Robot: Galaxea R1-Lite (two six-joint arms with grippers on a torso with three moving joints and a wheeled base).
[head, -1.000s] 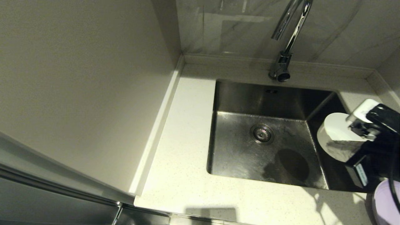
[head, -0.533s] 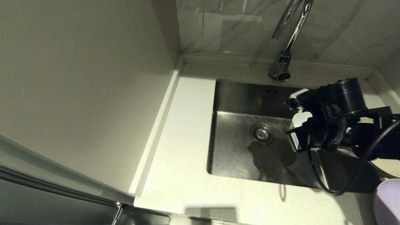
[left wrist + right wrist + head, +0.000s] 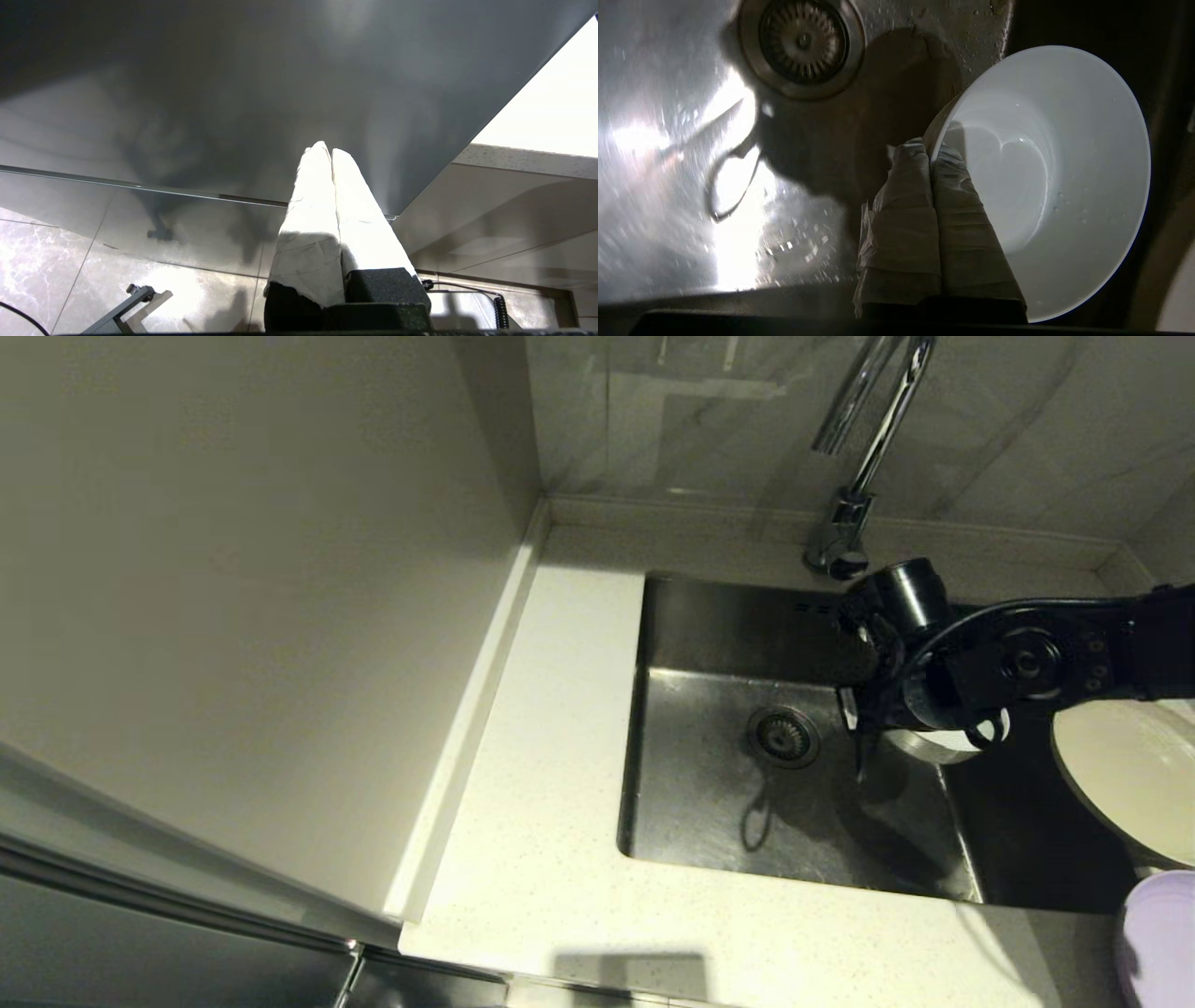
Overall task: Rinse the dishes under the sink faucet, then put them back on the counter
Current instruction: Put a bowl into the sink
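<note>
Right gripper (image 3: 931,156) is clamped tight on the rim of the small white bowl (image 3: 1055,182), holding it over the sink (image 3: 709,803) floor beside the drain strainer (image 3: 803,44); droplets apparently speckle its inside. Left gripper (image 3: 331,154), fingers pressed together and empty, hangs below the counter (image 3: 551,728).

Right arm (image 3: 1027,663) — glossy black housing, round joint cap ringed with small screws, cylindrical black wrist module; thin black cable loops off it. Right end effector (image 3: 931,149) — two tapered fingers (image 3: 906,224) wrapped in wrinkled off-white tape. Left end effector (image 3: 331,151): same pale taped fingers on a black textured base
</note>
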